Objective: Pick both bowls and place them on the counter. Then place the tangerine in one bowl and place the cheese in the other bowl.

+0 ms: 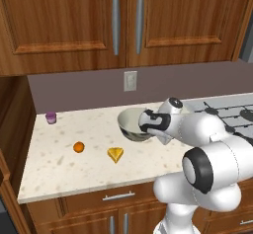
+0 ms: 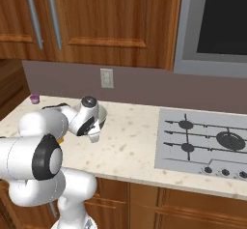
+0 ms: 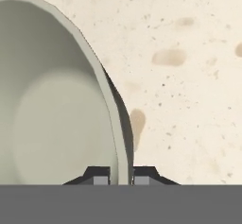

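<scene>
1. Nearest my hand camera is the gripper (image 3: 120,175). Its two fingertips stand either side of the rim of the cream-grey bowl (image 3: 56,105), clenched on that thin wall. I judge a rim pinch was chosen because the bowl is too wide to span.

2. From the left base view, the bowl (image 1: 131,124) hangs at the wrist, tipped away from the arm, low over the counter (image 1: 64,154). The hand camera shows the dark outer wall under its edge, so I cannot tell whether it touches the stone yet.

3. The tilt follows from the one-sided hold; I would expect the bowl to rock level once set down and let go.

4. The tangerine (image 1: 78,147) and the cheese (image 1: 115,154) lie apart on the counter, left of the bowl and nearer the front edge. Both remain outside any bowl.

5. A purple cup (image 1: 51,117) stands at the back left corner, well clear. The cooktop (image 2: 205,143) lies to the right, away from the work.

6. My assessment: first bowl placement is in hand; the second bowl and both fillings remain outstanding.
</scene>
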You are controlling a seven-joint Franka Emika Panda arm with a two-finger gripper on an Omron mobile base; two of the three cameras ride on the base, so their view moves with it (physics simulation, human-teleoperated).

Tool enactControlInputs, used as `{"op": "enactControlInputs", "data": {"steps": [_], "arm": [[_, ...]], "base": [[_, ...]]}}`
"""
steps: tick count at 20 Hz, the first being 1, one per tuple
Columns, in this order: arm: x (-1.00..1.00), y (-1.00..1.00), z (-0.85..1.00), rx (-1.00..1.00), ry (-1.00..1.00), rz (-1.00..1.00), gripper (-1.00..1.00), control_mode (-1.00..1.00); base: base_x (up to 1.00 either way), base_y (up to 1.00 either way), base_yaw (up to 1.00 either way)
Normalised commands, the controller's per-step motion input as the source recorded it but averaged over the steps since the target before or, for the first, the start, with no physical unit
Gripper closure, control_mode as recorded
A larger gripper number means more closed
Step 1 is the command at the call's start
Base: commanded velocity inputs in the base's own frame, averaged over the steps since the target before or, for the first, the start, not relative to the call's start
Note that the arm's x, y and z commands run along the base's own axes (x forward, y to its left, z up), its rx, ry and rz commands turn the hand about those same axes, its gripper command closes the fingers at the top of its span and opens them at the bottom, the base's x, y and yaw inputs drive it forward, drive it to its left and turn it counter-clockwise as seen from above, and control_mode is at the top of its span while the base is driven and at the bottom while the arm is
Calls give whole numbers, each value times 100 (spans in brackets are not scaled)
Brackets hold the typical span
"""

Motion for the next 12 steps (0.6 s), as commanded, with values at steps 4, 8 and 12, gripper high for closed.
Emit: {"op": "enactControlInputs", "data": {"steps": [4, 8, 12], "arm": [[-9, 0, -4, -2, 0, -2, -100, -100], [-6, 0, 5, 0, 0, -4, -100, -100], [-15, -1, 15, 1, 0, 0, -100, -100]], "base": [[0, 0, 0], [0, 0, 0], [0, 0, 0]]}}
